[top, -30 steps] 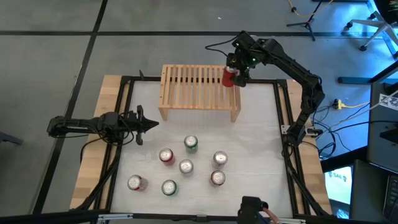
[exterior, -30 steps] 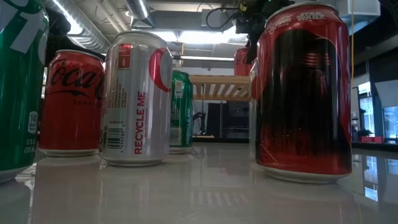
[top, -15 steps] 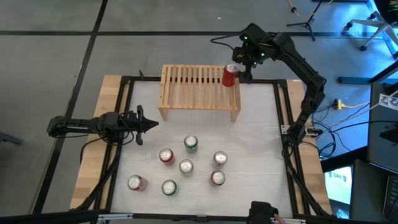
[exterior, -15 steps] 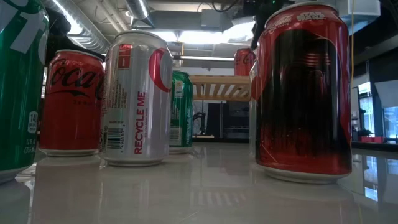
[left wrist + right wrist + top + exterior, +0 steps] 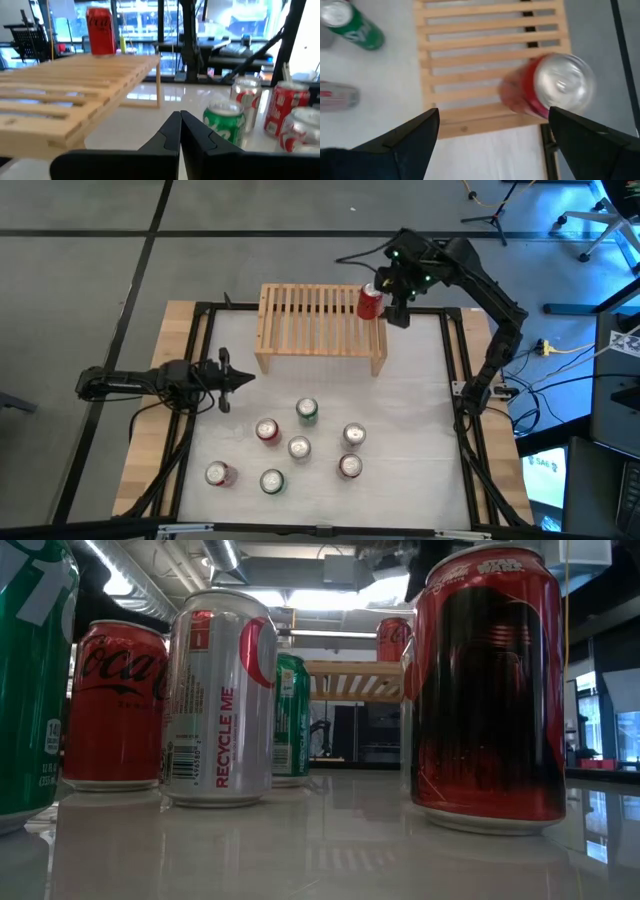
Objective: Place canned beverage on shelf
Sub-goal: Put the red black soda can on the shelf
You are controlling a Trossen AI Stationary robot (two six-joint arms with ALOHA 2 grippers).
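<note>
The right tool [image 5: 397, 308] has let go and lifted, fingers spread — the red can [image 5: 370, 301] now stands alone on the shelf [image 5: 315, 328], placed.

Grey floor [image 5: 80, 270] with dark seams, ceiling ducts [image 5: 150, 585]

I've let go of the red can [image 5: 370, 301]; it now stands alone on the shelf [image 5: 310, 320], and my right gripper [image 5: 398, 308], fingers spread, has drawn back to just beside it.
</note>
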